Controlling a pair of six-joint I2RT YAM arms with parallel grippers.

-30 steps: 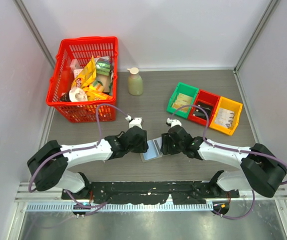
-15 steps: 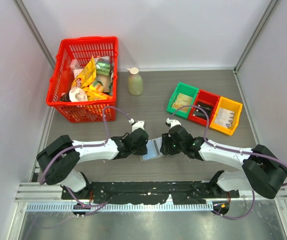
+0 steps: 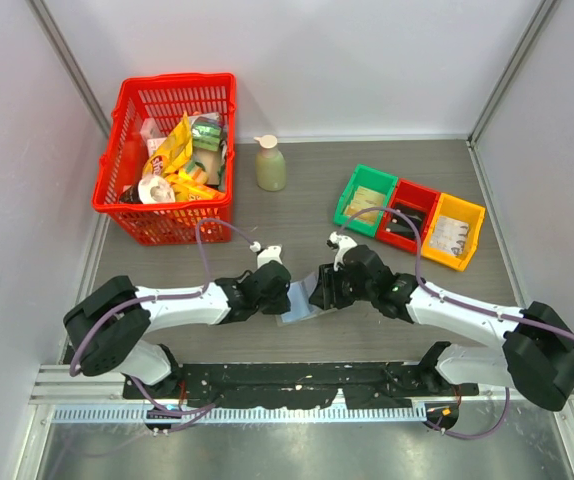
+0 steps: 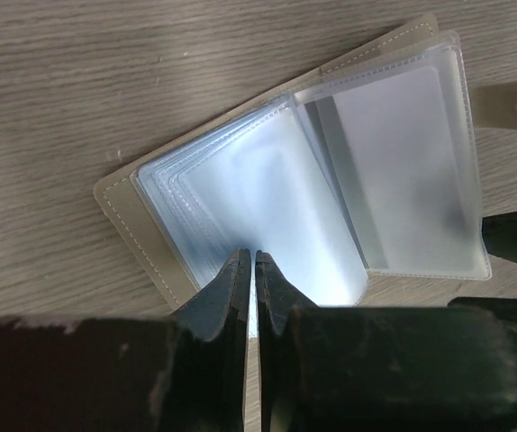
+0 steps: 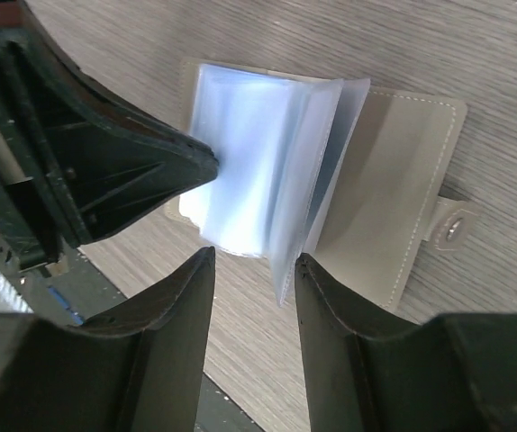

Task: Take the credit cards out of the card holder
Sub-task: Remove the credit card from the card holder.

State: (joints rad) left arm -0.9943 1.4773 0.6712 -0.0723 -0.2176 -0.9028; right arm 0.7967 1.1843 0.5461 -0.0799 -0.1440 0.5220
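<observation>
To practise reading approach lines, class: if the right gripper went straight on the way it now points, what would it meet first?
The right gripper, jaws open, would likely meet the clear sleeves fanned up from the open card holder; depth is unclear.

The card holder [image 3: 302, 300] lay open on the counter [image 3: 267, 215], close to the middle of its near edge. The left gripper [image 3: 279, 291] sat at the holder's left side and the right gripper [image 3: 323, 290] at its right side, with the holder between them. A basket [image 3: 112, 135] stood in the far-left corner with packets [image 3: 175, 145] in it. A bottle [image 3: 270, 165] stood just right of the basket. Three bins [image 3: 412, 212] sat side by side toward the right edge, behind the right gripper.
</observation>
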